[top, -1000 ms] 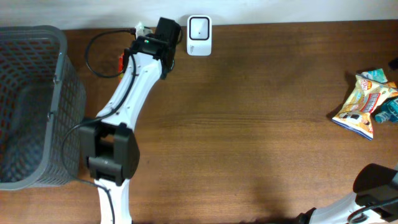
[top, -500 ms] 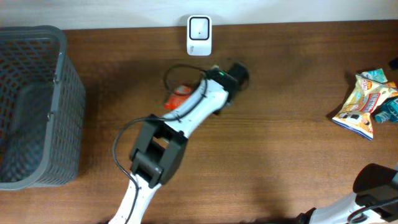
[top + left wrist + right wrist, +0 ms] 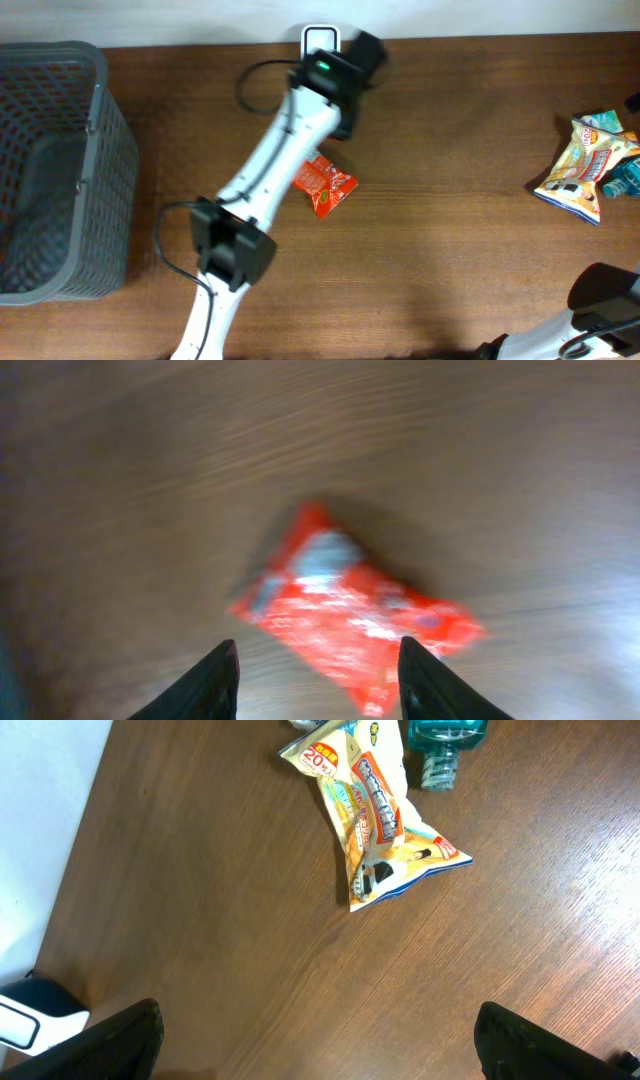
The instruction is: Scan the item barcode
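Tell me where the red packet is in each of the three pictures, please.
Overhead: the red packet lies almost at the centre of the picture.
Left wrist: in the middle, slightly low, blurred.
Right wrist: not in it.
Shared landmark: the brown wooden table, seen in all three views.

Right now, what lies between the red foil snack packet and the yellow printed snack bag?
Nothing. In the overhead view, only bare brown wooden table separates the red foil snack packet and the yellow printed snack bag.
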Motion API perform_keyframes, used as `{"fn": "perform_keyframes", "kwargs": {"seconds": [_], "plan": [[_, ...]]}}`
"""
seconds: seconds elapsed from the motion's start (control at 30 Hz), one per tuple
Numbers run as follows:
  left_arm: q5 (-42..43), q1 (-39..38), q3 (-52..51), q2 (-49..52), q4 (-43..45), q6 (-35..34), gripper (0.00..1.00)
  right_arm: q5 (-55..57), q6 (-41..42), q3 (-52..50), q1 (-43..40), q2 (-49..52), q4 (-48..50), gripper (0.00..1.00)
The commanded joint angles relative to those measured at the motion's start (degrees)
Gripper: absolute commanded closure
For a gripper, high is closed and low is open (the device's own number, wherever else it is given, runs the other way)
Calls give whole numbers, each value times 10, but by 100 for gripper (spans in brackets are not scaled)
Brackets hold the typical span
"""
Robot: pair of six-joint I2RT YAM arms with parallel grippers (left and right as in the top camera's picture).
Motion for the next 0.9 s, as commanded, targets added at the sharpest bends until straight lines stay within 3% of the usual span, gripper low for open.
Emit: {"fn": "perform_keyframes", "kwargs": {"seconds": [0.0,0.03,0.23,0.4,0.47,0.63,0.7,0.87], "plan": [[32,59,-54,26,-7,-1,91,-1,6,1,-1,-1,0,2],[111,75,-99,55,12,0,100,-1,6,1,-1,-1,0,2],[243,36,-184,90,74,-1,100,-1,6,1,-1,-1,0,2],[258,-22,-184,90,97,-1,100,-1,6,1,-1,-1,0,2],[238,-21,-144,88,70,-1,100,-1,6,1,-1,-1,0,2],[231,-19,82,88,-116,0,100,-1,6,1,-1,-1,0,2],[338,-30,78,88,-116,52,100,-1,6,1,-1,-1,0,2],[298,-81,-21,89,-113,51,100,-1,6,1,-1,-1,0,2]]}}
